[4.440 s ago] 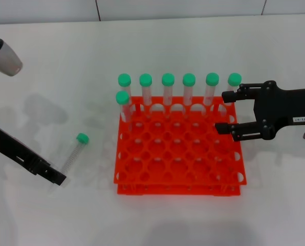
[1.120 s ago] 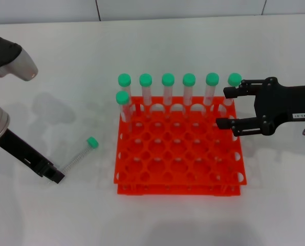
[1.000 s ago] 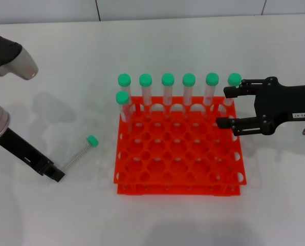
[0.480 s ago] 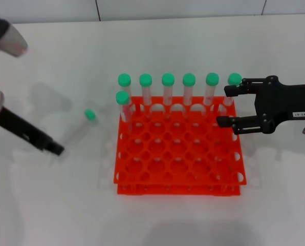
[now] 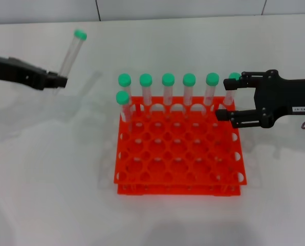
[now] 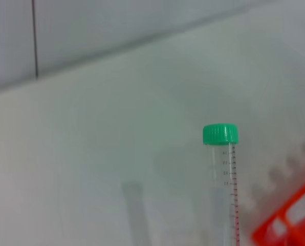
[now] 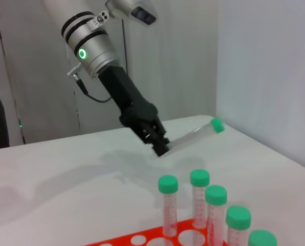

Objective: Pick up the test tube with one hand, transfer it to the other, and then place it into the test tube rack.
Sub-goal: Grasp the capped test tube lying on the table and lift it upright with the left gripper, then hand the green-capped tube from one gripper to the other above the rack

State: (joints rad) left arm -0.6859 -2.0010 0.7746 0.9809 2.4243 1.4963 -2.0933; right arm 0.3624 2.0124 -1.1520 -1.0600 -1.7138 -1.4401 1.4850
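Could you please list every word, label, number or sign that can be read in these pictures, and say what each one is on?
No text can be read.
White label on the right gripper body: print too small.
Graduation marks and numerals on the test tube held by the left gripper: too blurred.
The test tube rack: no markings seen.

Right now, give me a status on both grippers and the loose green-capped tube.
Left gripper shut on clear green-capped test tube, lifted off table. Right gripper open over orange-red rack, far-right corner. Nothing in its grip.

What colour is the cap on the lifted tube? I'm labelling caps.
Green, on the test tube held by the left hand; the left wrist view shows it best.
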